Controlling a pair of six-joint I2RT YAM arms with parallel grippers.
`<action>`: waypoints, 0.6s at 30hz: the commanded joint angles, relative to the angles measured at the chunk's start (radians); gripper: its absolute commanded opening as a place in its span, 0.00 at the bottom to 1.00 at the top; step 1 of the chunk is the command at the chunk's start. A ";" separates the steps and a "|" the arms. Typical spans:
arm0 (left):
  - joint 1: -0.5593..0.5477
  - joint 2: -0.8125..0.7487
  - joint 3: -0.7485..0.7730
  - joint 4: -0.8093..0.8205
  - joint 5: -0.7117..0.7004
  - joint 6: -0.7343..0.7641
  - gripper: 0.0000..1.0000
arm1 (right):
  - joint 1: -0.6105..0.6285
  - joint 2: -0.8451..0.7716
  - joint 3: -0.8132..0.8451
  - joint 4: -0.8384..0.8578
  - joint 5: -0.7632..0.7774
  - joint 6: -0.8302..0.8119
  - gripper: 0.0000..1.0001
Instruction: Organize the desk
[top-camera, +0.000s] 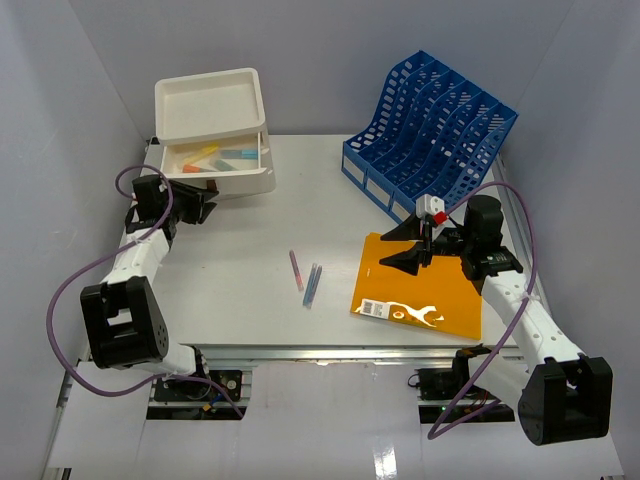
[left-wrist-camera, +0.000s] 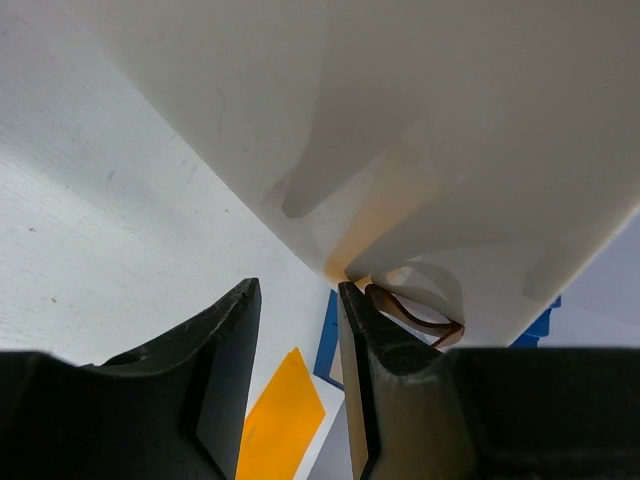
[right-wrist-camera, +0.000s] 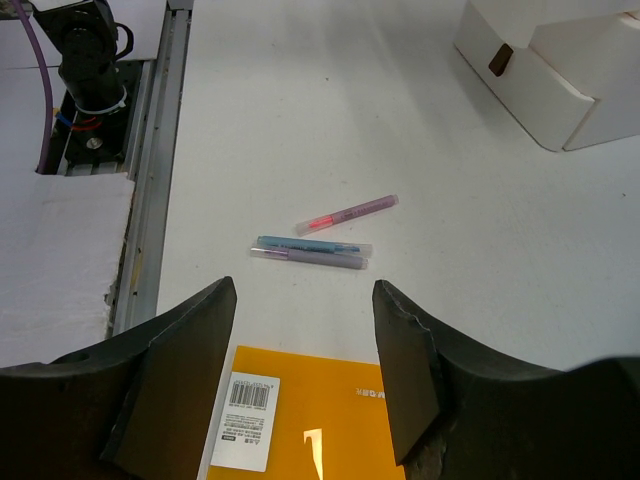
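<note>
Sorting seems midway. Left gripper (top-camera: 205, 203), jaws apart and empty, sits at the drawer (top-camera: 215, 160) on the desk's (top-camera: 250, 240) far-left corner. Right gripper (right-wrist-camera: 305, 290), also apart, hovers over the front-right folder (top-camera: 425, 290). Next, probably: fetch the mid-desk pens (top-camera: 306, 281).

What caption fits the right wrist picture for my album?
Open right fingers hover over an orange folder, three pens ahead on the white desk.
</note>
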 joint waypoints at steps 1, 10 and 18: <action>0.007 0.007 0.119 0.148 -0.005 -0.049 0.48 | -0.005 -0.010 -0.011 0.035 -0.010 0.010 0.64; 0.007 0.010 0.066 0.252 0.092 -0.068 0.52 | -0.006 -0.008 -0.011 0.035 -0.003 0.010 0.64; 0.007 -0.067 -0.066 0.294 0.135 -0.075 0.59 | -0.006 -0.010 -0.011 0.035 -0.005 0.010 0.64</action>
